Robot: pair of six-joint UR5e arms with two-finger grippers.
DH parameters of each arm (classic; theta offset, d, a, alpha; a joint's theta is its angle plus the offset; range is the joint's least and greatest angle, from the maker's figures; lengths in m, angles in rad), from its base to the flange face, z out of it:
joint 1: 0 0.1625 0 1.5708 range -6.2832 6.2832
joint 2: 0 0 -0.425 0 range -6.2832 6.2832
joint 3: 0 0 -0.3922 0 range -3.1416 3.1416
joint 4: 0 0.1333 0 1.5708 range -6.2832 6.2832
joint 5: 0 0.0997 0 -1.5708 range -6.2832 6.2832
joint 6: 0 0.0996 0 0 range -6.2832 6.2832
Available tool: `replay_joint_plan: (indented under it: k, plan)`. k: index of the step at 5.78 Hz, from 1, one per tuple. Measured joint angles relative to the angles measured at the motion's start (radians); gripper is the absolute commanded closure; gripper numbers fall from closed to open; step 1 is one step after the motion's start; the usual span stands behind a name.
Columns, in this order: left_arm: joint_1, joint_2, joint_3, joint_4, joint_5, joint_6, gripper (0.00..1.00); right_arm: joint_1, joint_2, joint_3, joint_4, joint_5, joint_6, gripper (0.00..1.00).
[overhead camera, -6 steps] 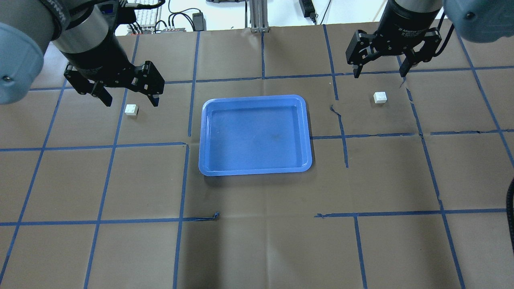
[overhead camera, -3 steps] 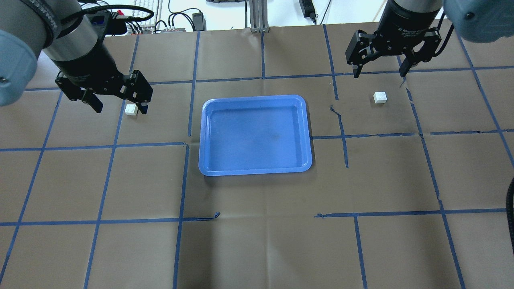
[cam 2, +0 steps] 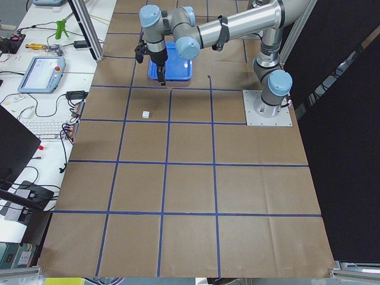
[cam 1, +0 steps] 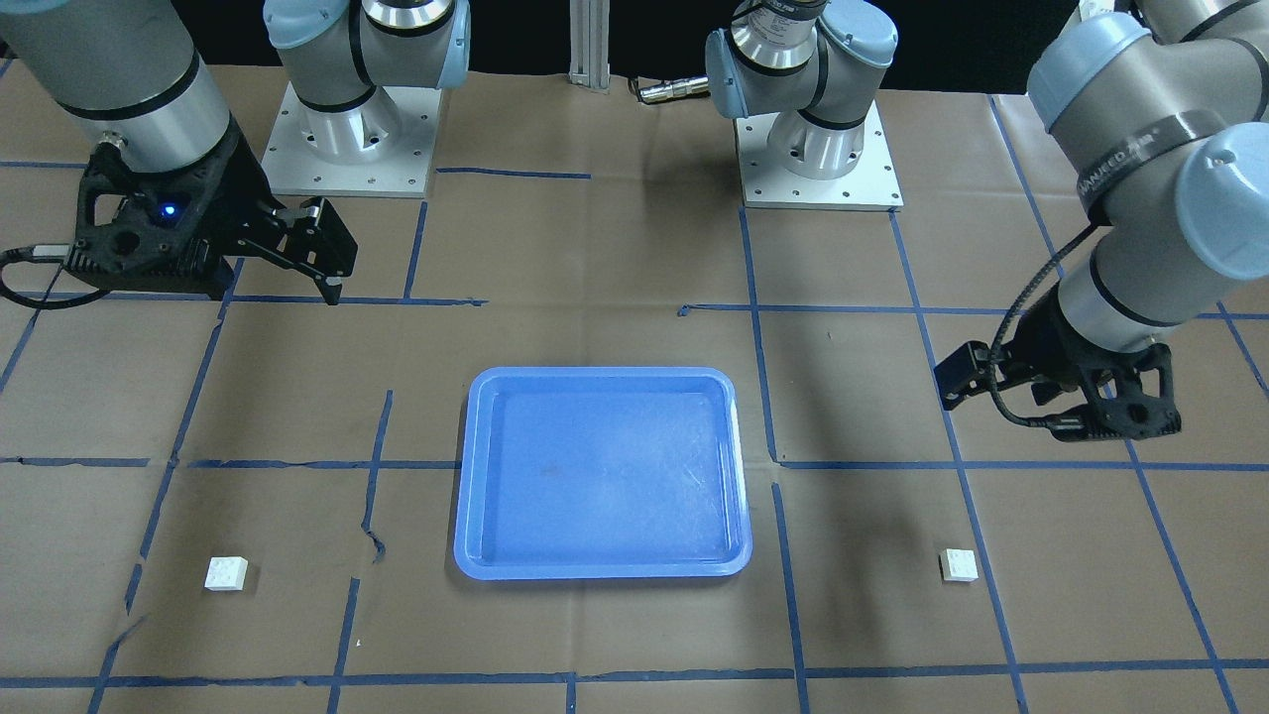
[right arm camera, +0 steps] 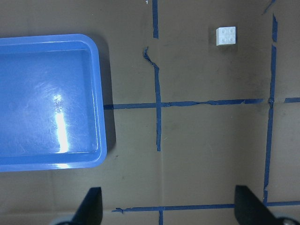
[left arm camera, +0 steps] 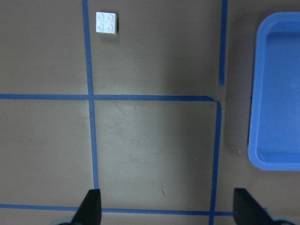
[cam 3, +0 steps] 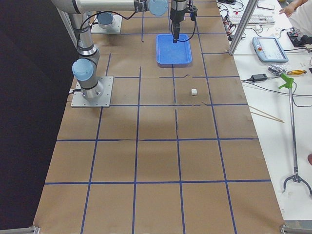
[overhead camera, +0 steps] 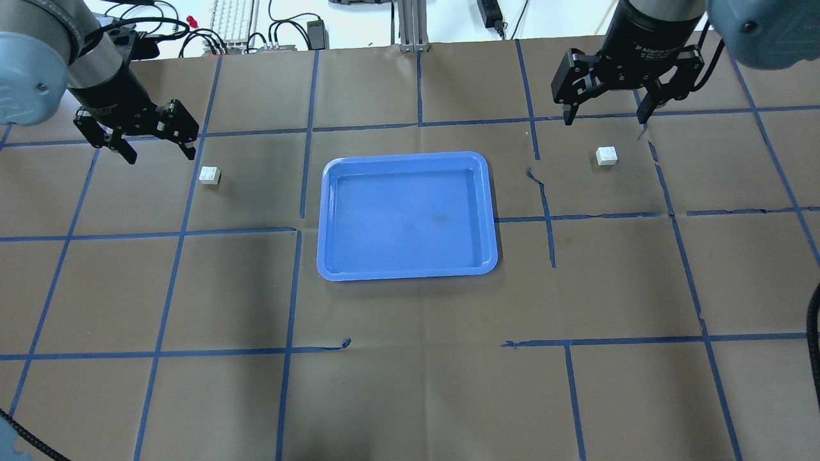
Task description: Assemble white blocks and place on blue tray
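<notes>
The blue tray (overhead camera: 328, 211) lies empty at the table's middle. One white block (overhead camera: 209, 175) sits on the paper left of the tray, and the other white block (overhead camera: 606, 155) sits to its right. My left gripper (overhead camera: 160, 153) is open and empty, above the table, left of and beyond the left block. My right gripper (overhead camera: 605, 118) is open and empty, hovering just beyond the right block. The left wrist view shows the left block (left arm camera: 105, 23) and the tray's corner (left arm camera: 276, 93). The right wrist view shows the right block (right arm camera: 226, 36) and the tray (right arm camera: 47, 103).
Brown paper with a blue tape grid (overhead camera: 295, 288) covers the table. The two arm bases (cam 1: 347, 149) (cam 1: 818, 159) stand at the robot's side. A keyboard and cables (overhead camera: 234, 25) lie beyond the far edge. Torn tape (overhead camera: 535, 176) lies right of the tray.
My left gripper has moved left and back from above the left block, and looks smaller. It stays open. The right gripper, both blocks and the tray have not moved.
</notes>
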Motion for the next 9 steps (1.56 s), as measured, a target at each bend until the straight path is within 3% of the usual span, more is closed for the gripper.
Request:
replay_joint_plan:
  k: [3, 5, 6, 7, 8, 9]
  plan:
    - [0.011, -0.23, 0.004, 0.277, -0.002, 0.077, 0.01, -0.004, 0.001, -0.005, -0.001, -0.006, -0.047, 0.0]
    - [0.012, -0.321, -0.007, 0.389, 0.001, 0.132, 0.02, -0.015, 0.007, -0.007, -0.013, -0.008, -0.3, 0.0]
    - [0.012, -0.349, -0.01, 0.419, 0.002, 0.139, 0.3, -0.024, 0.012, -0.006, -0.019, -0.009, -0.46, 0.0]
    - [0.012, -0.363, -0.011, 0.429, 0.002, 0.141, 0.65, -0.038, 0.021, -0.005, -0.031, -0.007, -0.61, 0.0]
    - [0.012, -0.366, -0.011, 0.432, 0.002, 0.148, 0.89, -0.057, 0.034, -0.008, -0.051, -0.006, -0.757, 0.0]
    - [0.012, -0.364, -0.01, 0.433, 0.003, 0.171, 1.0, -0.082, 0.055, -0.013, -0.07, -0.004, -0.939, 0.0]
